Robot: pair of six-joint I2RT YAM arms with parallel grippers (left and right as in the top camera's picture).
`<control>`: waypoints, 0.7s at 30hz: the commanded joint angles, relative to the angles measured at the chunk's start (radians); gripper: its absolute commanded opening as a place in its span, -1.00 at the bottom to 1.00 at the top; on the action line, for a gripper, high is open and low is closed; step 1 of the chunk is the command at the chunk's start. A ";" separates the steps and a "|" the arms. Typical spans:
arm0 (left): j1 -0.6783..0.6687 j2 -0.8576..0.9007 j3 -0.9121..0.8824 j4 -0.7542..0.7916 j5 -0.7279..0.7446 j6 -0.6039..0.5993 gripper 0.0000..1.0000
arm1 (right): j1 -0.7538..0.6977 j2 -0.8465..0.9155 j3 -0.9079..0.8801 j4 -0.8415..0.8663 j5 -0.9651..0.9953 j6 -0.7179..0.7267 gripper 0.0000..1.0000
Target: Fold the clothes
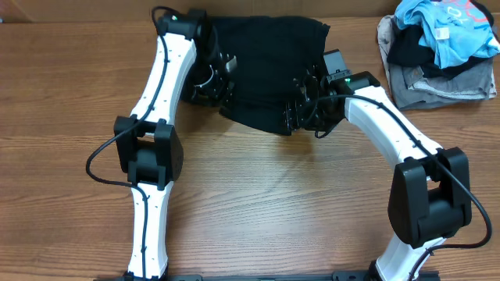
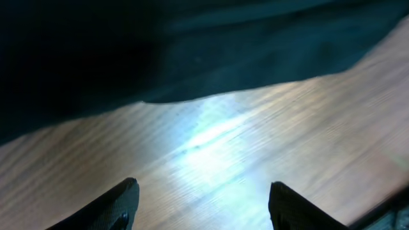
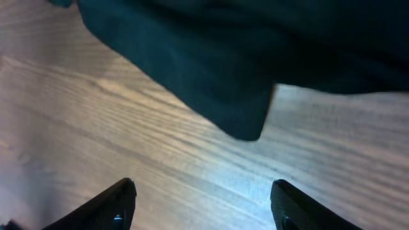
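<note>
A brown wooden table [image 1: 258,203] seen from above. At the near edge stand two white robot arms with black joints. The left arm [image 1: 148,226] rises on the left and the right arm [image 1: 391,125] on the right, both reaching toward the far middle of the table.

The left gripper [image 2: 201,198] is released. Its two dark fingers stand apart over bare, shiny wood with nothing between them. From above it sits just beside the left edge of the cloth. The right gripper [image 3: 203,198] is also released, fingers spread over bare wood and holding nothing. It sits just beside the near right edge of the cloth.

Between the two grippers, at the far middle of the table, lies a large soft black garment of thin fabric [image 1: 269,66], bunched into a rough rectangle and flat on the wood. In the right wrist view one folded corner of it points toward the fingers.

At the far right corner, well apart from the black garment, is a heap of clothes with a crumpled light blue shirt [image 1: 445,31] on top of a grey folded garment [image 1: 437,82].
</note>
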State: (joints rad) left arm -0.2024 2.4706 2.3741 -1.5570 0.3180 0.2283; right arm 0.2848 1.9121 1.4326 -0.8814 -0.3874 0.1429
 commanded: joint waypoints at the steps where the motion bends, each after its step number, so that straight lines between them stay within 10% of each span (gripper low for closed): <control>1: 0.002 0.004 -0.091 0.047 -0.033 0.051 0.32 | 0.002 -0.001 -0.019 0.010 0.013 -0.026 0.42; 21: -0.022 0.012 -0.266 0.388 -0.029 0.082 0.36 | 0.019 0.090 -0.019 0.069 0.018 -0.118 0.28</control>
State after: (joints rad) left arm -0.2058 2.4714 2.1193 -1.1793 0.2886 0.2741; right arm 0.2874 1.9717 1.4170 -0.8169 -0.3592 0.0540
